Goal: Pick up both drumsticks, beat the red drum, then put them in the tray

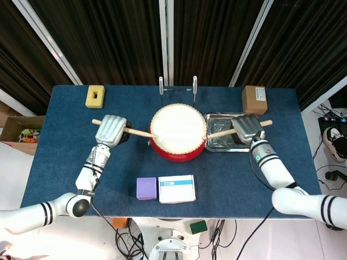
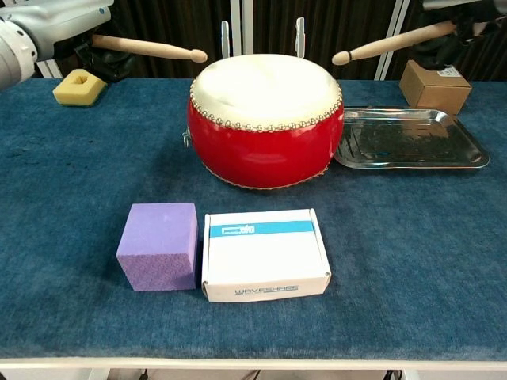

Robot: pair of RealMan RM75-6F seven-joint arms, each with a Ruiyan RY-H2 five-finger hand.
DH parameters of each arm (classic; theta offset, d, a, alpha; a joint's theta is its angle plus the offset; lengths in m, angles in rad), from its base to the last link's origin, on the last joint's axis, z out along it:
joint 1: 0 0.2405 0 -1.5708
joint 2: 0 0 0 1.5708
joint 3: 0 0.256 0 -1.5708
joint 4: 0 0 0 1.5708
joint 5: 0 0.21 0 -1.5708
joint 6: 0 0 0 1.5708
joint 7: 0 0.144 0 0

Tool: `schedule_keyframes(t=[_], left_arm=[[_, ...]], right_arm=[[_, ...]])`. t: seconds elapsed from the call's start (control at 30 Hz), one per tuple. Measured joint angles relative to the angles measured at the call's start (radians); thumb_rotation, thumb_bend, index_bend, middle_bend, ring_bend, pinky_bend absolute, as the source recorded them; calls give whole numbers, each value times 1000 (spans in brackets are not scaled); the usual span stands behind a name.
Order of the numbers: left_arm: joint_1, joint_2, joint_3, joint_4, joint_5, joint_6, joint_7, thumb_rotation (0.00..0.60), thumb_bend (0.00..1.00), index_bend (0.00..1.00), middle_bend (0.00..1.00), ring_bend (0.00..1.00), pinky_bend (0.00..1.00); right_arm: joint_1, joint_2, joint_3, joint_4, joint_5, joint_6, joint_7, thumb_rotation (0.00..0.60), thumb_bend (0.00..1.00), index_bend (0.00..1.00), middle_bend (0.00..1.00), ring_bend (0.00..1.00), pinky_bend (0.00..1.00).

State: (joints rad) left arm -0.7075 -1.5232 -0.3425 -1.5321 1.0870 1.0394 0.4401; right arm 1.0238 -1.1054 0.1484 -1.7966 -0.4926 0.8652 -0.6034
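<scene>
Two drumsticks (image 1: 138,131) (image 1: 222,131), one drum (image 1: 178,130), one tray (image 1: 234,142)

Blue-carpeted table (image 1: 124,162) against dark pleated curtains (image 1: 114,38) with white diagonal frame bars (image 1: 46,40). Pale floor around it: cardboard box (image 1: 19,132) far left, black cables (image 1: 325,176) right, cable tangle (image 1: 127,241) under the near edge. Even, bright light.

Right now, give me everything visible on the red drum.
The round red drum has a glossy bulging red shell, a cream skin head pinned by a ring of small studs, and a small metal ring on its side. It sits upright on the blue cloth table, beside the metal tray. Both wooden drumstick tips hover just above the head; nothing touches it.
</scene>
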Motion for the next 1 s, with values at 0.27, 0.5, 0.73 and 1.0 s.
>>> schedule_keyframes(t=[0.27,0.5,0.73,1.0], left_arm=[[-51,-61,-15,53,-50,16,28,600,641,975,1000,1000,1000],[-111,-141,10,179,-98,-10,116,600,641,975,1000,1000,1000],[-141,-172,40,220,-148,-15,232,600,641,975,1000,1000,1000],[-114,-84,-22,61,-158,63,126,600,641,972,1000,1000,1000]], right_arm=[[160,-173,-2,179,200,25,-156,600,938,1000,1000,1000,1000],[211,-231,-15,226,279,60,-230,600,945,1000,1000,1000,1000],[194,-198,11,176,232,74,-174,600,950,1000,1000,1000,1000],[203,-229,-42,217,272,56,-239,600,952,1000,1000,1000,1000]])
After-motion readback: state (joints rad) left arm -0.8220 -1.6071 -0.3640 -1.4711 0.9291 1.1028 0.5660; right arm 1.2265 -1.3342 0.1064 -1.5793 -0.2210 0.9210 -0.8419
